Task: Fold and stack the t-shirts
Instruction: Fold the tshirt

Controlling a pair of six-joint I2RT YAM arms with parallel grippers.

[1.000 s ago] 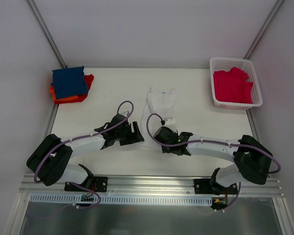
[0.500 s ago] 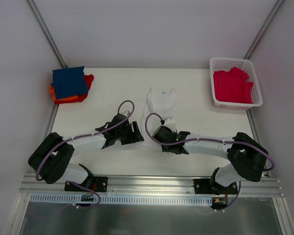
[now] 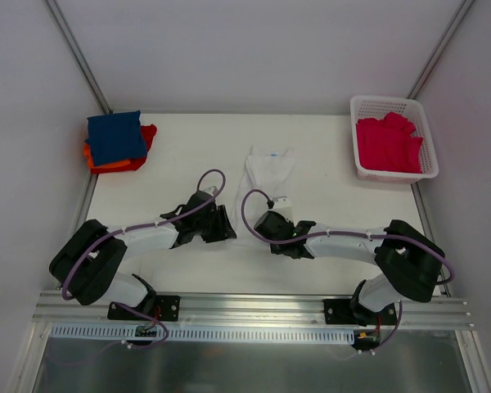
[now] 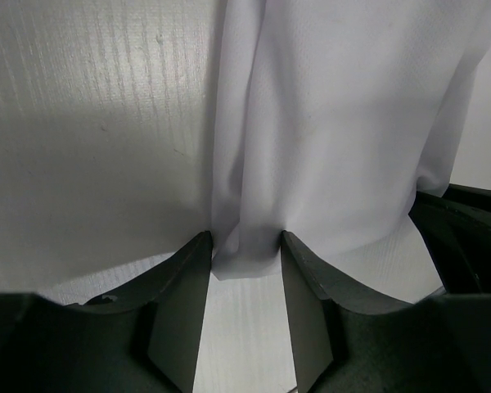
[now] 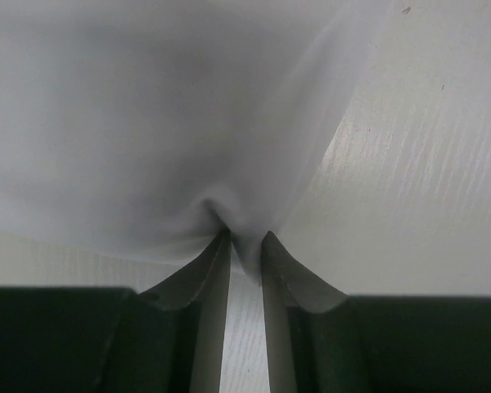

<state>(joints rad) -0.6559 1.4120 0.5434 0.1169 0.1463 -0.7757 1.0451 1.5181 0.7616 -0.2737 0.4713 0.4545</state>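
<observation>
Both grippers have cloth between their fingers: left gripper [image 4: 244,266] is half-closed, still closing on the near hem of the one white t-shirt [image 3: 270,168], and right gripper [image 5: 245,246] is nearly together, pinching a puckered bit of it. The shirt lies mid table [image 3: 188,155]. Far left, one navy t-shirt [image 3: 114,137] sits on one orange and one red t-shirt [image 3: 108,166]. Far right, one basket [image 3: 393,102] holds crimson-pink cloth [image 3: 389,143]

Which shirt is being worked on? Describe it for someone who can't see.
On the table, look between the blue, orange and red pile at back left and the basket at back right. The white t-shirt lies there alone, the only white garment.
</observation>
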